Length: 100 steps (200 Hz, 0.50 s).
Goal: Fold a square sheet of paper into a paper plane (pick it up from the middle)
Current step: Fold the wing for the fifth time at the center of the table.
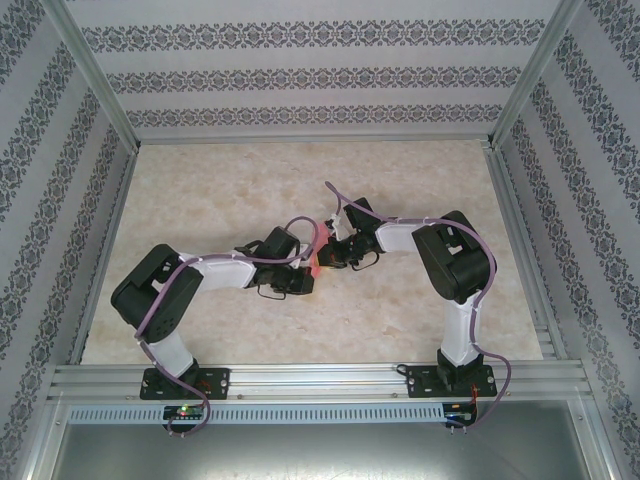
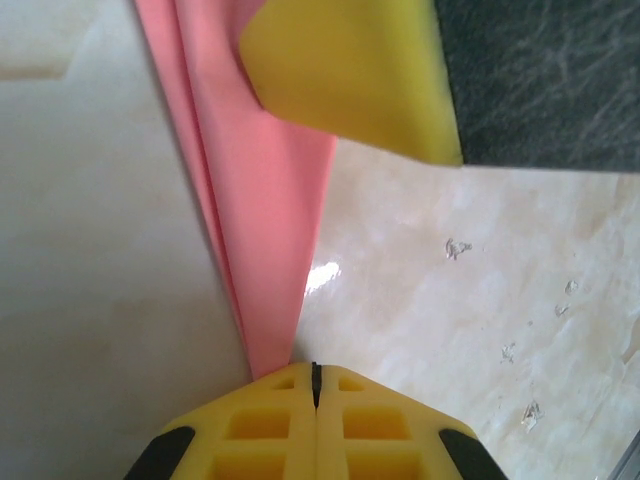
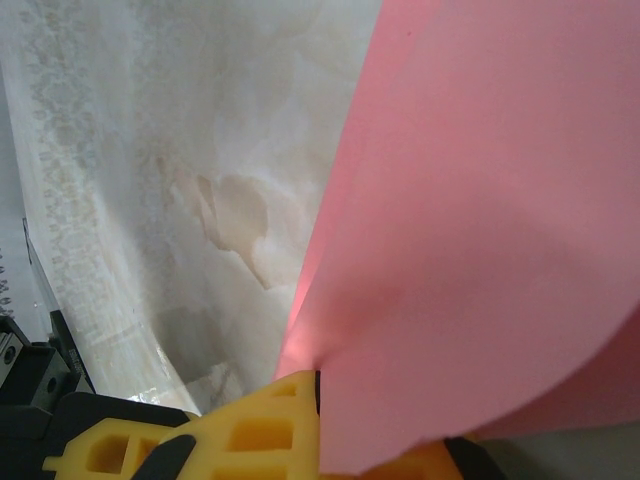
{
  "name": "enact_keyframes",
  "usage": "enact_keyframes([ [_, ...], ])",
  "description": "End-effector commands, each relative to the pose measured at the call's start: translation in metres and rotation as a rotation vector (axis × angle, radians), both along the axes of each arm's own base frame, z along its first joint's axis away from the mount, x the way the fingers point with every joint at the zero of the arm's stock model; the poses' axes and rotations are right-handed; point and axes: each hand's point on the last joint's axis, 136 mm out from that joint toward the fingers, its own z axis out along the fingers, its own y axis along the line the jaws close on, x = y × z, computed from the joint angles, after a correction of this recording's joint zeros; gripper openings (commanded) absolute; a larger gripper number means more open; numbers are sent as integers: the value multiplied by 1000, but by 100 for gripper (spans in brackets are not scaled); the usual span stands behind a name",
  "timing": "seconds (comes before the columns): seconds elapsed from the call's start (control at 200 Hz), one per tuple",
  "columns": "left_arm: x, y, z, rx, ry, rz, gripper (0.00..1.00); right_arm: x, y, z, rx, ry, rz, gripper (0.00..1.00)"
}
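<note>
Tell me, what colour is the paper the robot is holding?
The paper is plain pink-red, with no pattern. The right wrist view shows it best.

Paper (image 1: 318, 250) between left jaws, right jaws; table (image 1: 220, 180) centre.

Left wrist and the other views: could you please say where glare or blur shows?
Left wrist: a small glare spot on the table beside the pink paper; right wrist: the paper near the lens looks soft; top external: even light, no glare.
</note>
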Motion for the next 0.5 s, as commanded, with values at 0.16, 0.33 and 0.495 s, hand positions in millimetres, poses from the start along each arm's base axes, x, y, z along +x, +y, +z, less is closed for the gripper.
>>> enact_keyframes([
  [0.16, -34, 7, 3, 13, 95, -66, 0, -16, -28, -39, -159, 89, -48, 0],
  [0.33, -5, 3, 46, -20, -41, -16, 0, -17, -26, -38, -152, 89, -44, 0],
  [0.495, 15, 1, 43, -36, -80, 43, 0, -16, -22, -35, -141, 87, -40, 0],
])
